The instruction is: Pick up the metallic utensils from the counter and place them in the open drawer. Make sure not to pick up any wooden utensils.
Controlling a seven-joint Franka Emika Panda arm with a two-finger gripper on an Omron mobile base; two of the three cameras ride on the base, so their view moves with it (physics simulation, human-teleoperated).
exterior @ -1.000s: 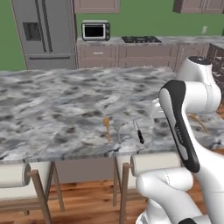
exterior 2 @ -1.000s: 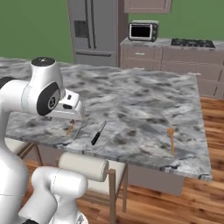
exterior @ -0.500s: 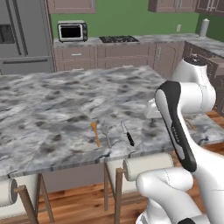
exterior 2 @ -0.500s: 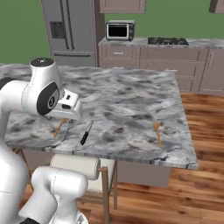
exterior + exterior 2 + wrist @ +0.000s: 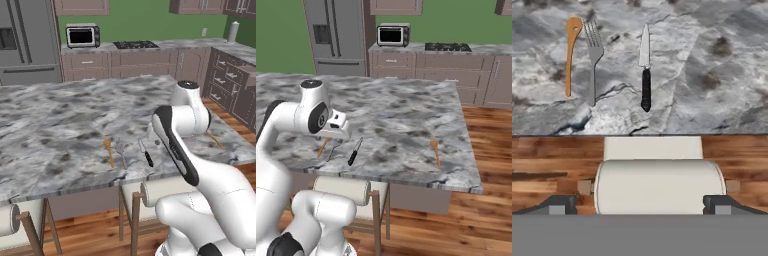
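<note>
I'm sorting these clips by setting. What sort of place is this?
A rendered home kitchen: a steel fridge, a microwave on the back worktop, a stovetop, and a marbled island counter with cutlery on it.

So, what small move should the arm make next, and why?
Probably lower the open gripper toward the knife. Its jaws are open and hold nothing, and in the hand view the knife lies nearly straight ahead on the counter, apart from the fork. The wooden spoon lies just beside the fork, so the fork looks riskier to take first.
</note>
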